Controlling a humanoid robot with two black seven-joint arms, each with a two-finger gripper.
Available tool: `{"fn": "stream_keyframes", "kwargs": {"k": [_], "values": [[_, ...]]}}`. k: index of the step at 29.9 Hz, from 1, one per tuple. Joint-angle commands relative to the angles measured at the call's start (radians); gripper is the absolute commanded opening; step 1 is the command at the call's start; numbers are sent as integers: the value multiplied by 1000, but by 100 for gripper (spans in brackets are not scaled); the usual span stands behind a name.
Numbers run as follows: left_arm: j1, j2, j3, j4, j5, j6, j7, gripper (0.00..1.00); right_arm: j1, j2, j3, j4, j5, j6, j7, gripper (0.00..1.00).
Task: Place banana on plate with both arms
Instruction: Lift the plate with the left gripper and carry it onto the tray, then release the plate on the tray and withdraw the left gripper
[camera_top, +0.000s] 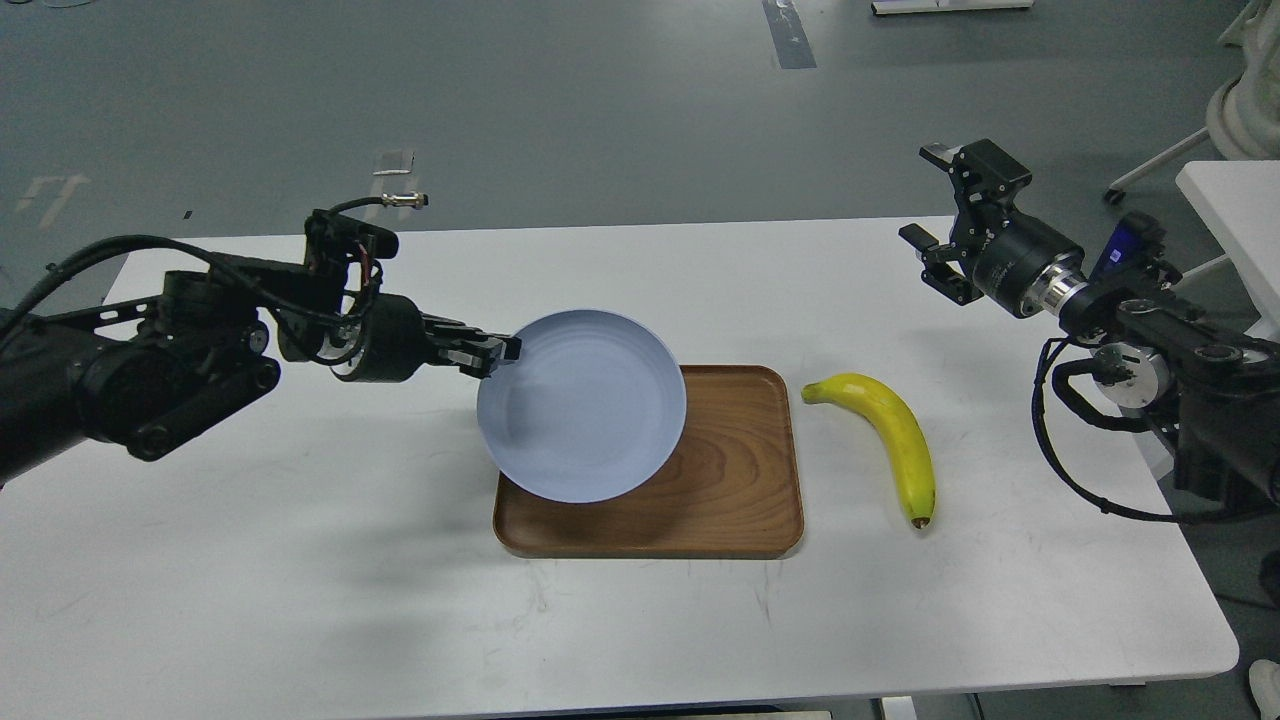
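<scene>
My left gripper (500, 352) is shut on the left rim of the pale blue plate (590, 405) and holds it lifted and tilted above the left part of the brown wooden tray (745, 470). The yellow banana (890, 435) lies on the white table right of the tray, stem end toward the tray, dark tip toward the front. My right gripper (930, 195) is open and empty, raised above the table's back right, behind the banana and apart from it.
The white table (300, 560) carries the tray at its middle. Another white table (1230, 200) and a chair base stand at the far right. Cables hang from my right arm by the table's right edge.
</scene>
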Motion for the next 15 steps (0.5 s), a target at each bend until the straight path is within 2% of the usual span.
{"fn": "stream_keyframes", "kwargs": {"k": [1,10,15], "values": [[-2,-112,38,111,2,1,0,0,-1,-14,1,4,1,0,0,100],[10,-249,87,288,-8,-1,0,0,-2,-57,7,8,3,0,0,100],[10,-253,114,299,-13,-4,0,0,-1,-63,7,8,3,0,0,100]]}}
